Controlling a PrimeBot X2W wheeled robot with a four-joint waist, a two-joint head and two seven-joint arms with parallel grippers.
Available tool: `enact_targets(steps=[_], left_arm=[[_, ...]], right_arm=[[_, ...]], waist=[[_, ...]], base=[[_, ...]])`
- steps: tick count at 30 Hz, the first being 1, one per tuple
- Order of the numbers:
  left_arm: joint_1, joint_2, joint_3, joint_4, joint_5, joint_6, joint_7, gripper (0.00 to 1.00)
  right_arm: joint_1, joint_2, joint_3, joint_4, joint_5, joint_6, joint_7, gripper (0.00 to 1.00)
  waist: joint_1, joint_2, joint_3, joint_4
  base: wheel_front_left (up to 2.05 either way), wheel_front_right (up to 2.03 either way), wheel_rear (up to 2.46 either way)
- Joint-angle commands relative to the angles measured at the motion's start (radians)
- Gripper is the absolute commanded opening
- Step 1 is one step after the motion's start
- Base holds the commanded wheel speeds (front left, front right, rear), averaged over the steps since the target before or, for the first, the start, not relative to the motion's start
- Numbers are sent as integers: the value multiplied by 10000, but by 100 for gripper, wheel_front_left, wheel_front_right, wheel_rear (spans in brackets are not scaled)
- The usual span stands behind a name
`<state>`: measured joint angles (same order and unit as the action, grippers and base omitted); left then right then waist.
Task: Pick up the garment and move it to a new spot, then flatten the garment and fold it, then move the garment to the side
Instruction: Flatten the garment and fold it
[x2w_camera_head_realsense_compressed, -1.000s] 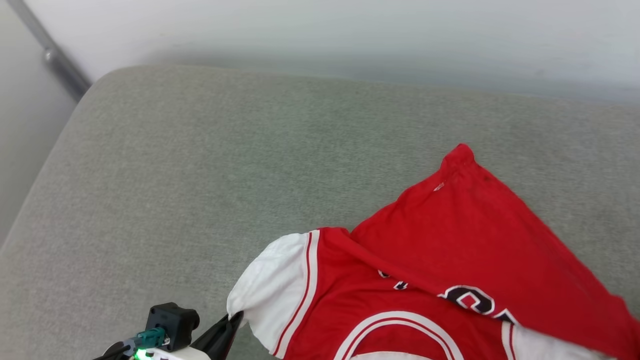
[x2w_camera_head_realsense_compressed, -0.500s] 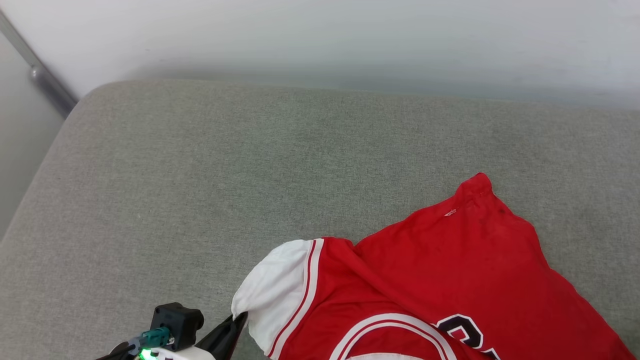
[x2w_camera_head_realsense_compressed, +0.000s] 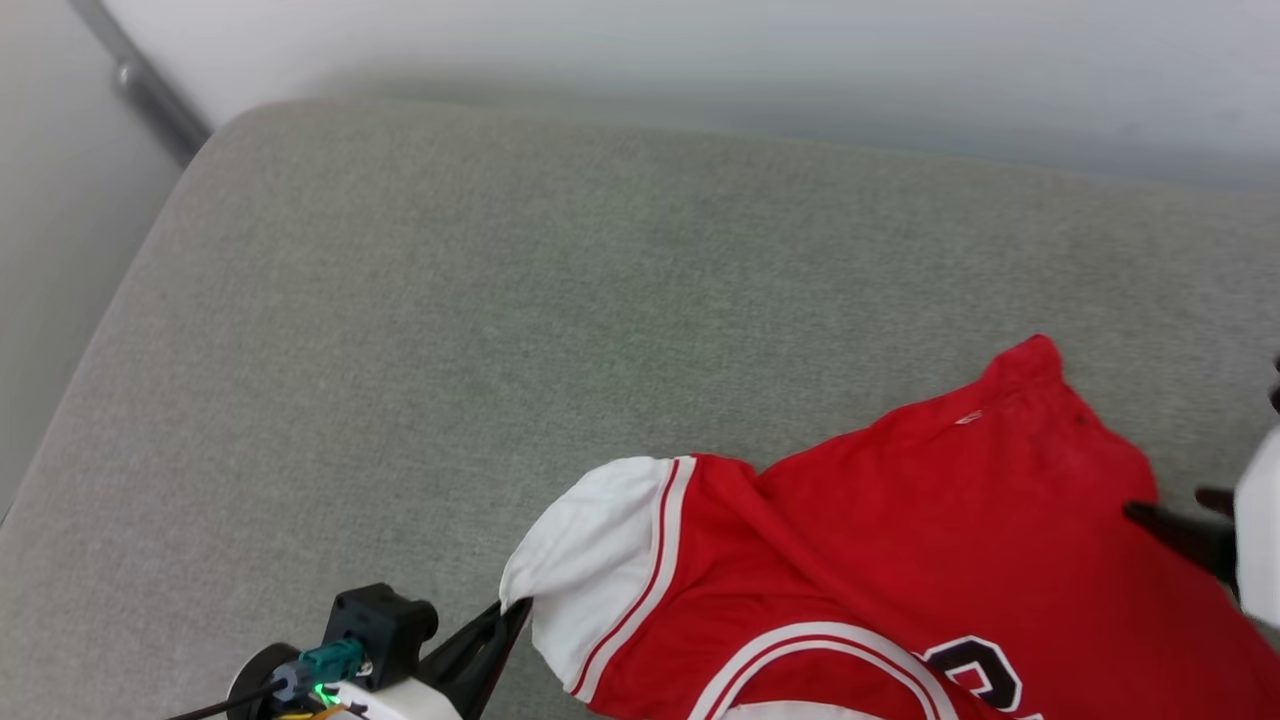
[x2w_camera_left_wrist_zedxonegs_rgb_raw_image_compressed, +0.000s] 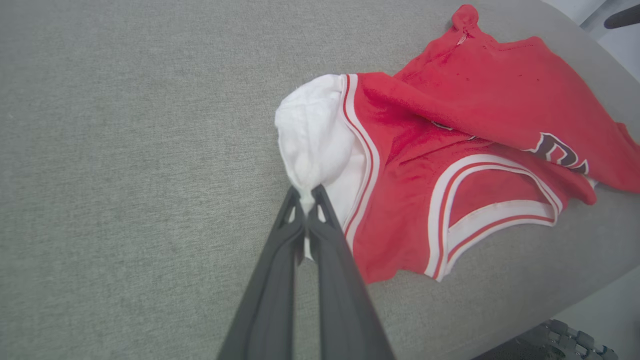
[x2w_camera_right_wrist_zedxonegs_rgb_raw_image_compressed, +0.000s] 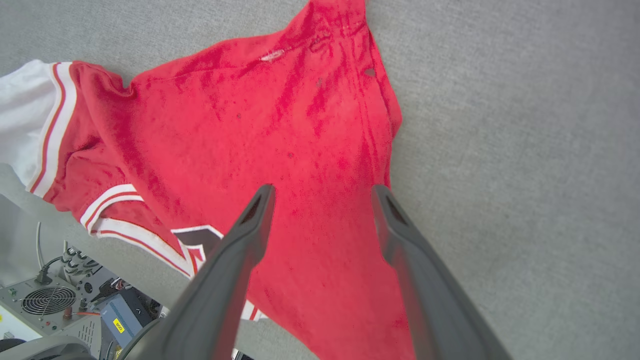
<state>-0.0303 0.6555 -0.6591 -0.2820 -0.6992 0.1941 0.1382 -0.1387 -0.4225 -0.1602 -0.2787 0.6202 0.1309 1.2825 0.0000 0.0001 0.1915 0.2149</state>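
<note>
Pinching the garment (x2w_camera_left_wrist_zedxonegs_rgb_raw_image_compressed: 475, 100) by its white sleeve (x2w_camera_left_wrist_zedxonegs_rgb_raw_image_compressed: 315, 130) with the left tool (x2w_camera_left_wrist_zedxonegs_rgb_raw_image_compressed: 306, 197), seemingly to pull it flat, right tool (x2w_camera_right_wrist_zedxonegs_rgb_raw_image_compressed: 322, 192) agape and empty over red cloth.

Bright, even, soft light; faint shadows; wide-angle bending at edges.

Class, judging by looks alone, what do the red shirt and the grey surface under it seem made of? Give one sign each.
Red shirt: soft matte knit fabric, probably; it drapes and bunches. Grey surface: woven upholstery cloth, seemingly padded; flecked weave, rounded corner.
</note>
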Motion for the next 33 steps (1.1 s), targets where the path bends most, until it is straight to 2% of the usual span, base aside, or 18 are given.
enact_targets(steps=[1, 9, 17, 22, 23, 24, 25, 33], left_arm=[[-215, 33, -20, -89, 93, -40, 39, 0], [-857, -324, -309, -327, 381, -262, 125, 0], [-1219, -738, -441, -225, 447, -366, -61, 0], [-1304, -863, -520, -25, 410, -485, -185, 0], [-1317, -869, -519, 25, 399, -501, -193, 0], [-1328, -889, -509, 59, 380, -509, -218, 0], [-1353, -904, -503, 88, 385, -525, -234, 0], [-1375, -857, -498, 235, 355, -527, -281, 0]], right_arm=[[-635, -6, 288, 227, -196, -3, 195, 100], [-2794, -382, 1715, 1863, -1534, -3, 499, 100], [-3629, -750, 1934, 3719, -2226, -3, 129, 100], [-3417, -867, 1980, 4660, -2434, -6, 75, 100], [-3325, -871, 1985, 4847, -2478, -8, 138, 82], [-3242, -859, 2017, 4975, -2504, -8, 135, 33], [-3171, -836, 2038, 5077, -2504, -8, 90, 0], [-3480, -825, 2234, 5235, -2322, -3, -767, 0]], waist=[[0, -1, 383, 340], [0, -1, 1329, 1222], [0, -1, 2017, 1950], [0, -1, 2263, 2225], [0, -1, 2272, 2254], [0, -1, 2280, 2279], [0, -1, 2282, 2300], [0, -1, 1968, 2183]], base=[[0, 0, 0], [0, 0, 0], [0, 0, 0], [0, 0, 0], [0, 0, 0], [0, 0, 0], [0, 0, 0], [0, 0, 0]])
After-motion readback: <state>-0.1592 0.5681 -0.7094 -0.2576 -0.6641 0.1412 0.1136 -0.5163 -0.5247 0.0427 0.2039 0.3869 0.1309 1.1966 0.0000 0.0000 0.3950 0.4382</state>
